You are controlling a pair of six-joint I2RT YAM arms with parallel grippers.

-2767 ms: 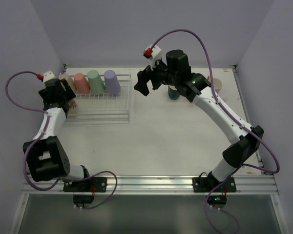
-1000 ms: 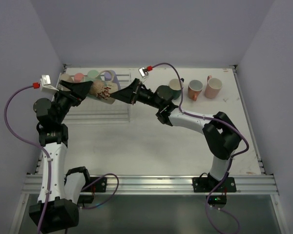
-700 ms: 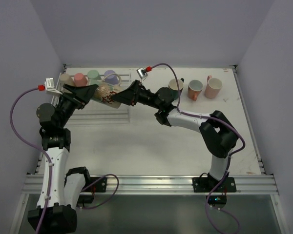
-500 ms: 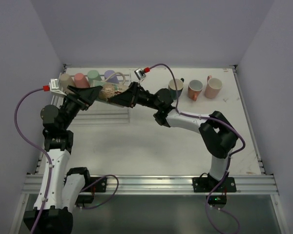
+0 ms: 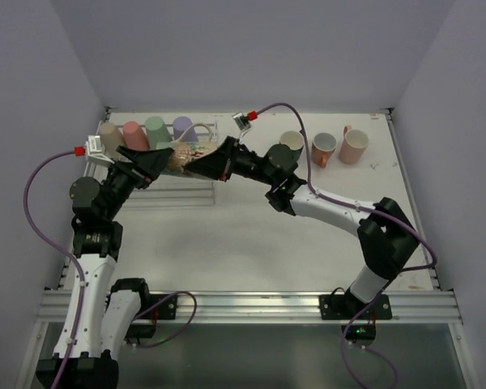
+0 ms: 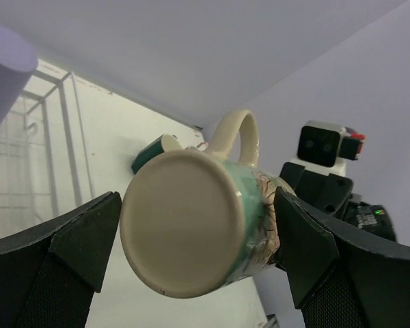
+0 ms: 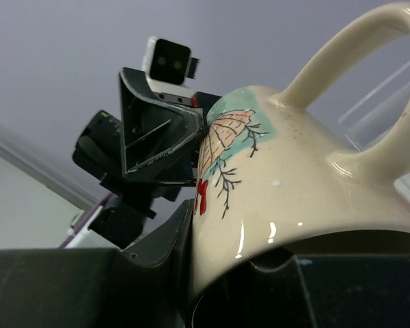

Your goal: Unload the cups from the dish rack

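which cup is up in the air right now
The cream leaf-print mug, sideways between the left gripper and right gripper. The other cups sit in the dish rack or on the table.

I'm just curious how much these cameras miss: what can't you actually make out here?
- Top view: the cream floral-print mug is mostly covered by the left gripper and right gripper.
- Right wrist view: the mug fills the right part of the frame and the bottom edge cuts off the right gripper's fingers, so its grip is unclear.
- Left wrist view: the mug's base hides its mouth.
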